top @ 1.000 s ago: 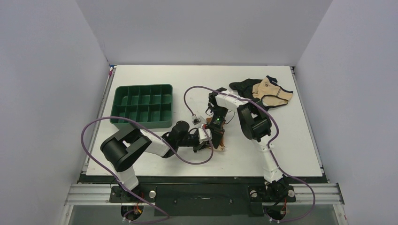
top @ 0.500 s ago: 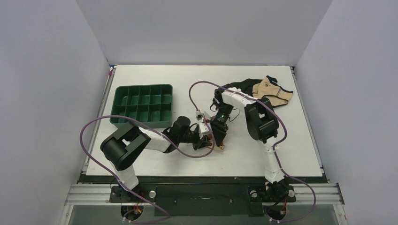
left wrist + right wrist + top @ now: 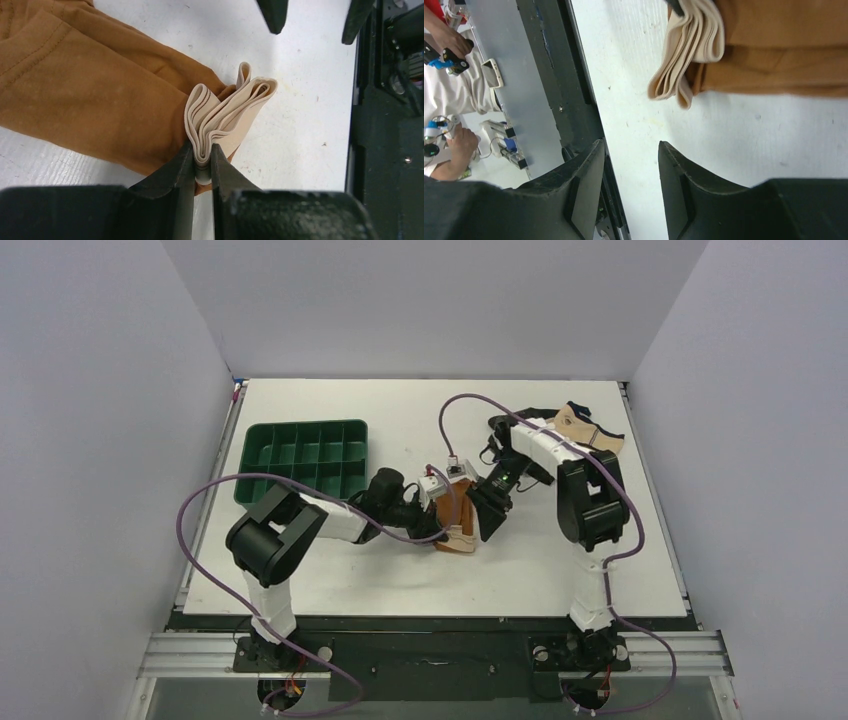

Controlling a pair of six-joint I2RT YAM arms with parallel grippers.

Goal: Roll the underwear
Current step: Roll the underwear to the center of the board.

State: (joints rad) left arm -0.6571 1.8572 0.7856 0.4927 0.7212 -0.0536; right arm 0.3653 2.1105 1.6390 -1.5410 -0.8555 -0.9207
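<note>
The rust-brown underwear (image 3: 452, 508) lies mid-table, folded into a narrow strip with its cream waistband (image 3: 460, 537) bunched at the near end. My left gripper (image 3: 202, 150) is shut on the folded waistband (image 3: 227, 112); brown fabric (image 3: 80, 95) spreads to the left of it. The same gripper shows in the top view (image 3: 440, 531). My right gripper (image 3: 630, 147) is open and empty, off the cloth, just right of the underwear (image 3: 774, 45) in the top view (image 3: 488, 520). The waistband (image 3: 689, 50) lies ahead of its fingers.
A green compartment tray (image 3: 303, 465) stands at the left. A black garment and a beige garment with dark trim (image 3: 585, 435) lie at the far right, partly behind the right arm. Purple cables loop over both arms. The table's front edge (image 3: 554, 75) shows in the right wrist view.
The right gripper let go of the underwear and drew back to the right and away. The left gripper has barely moved and holds the waistband; the brown strip now shows uncovered.
</note>
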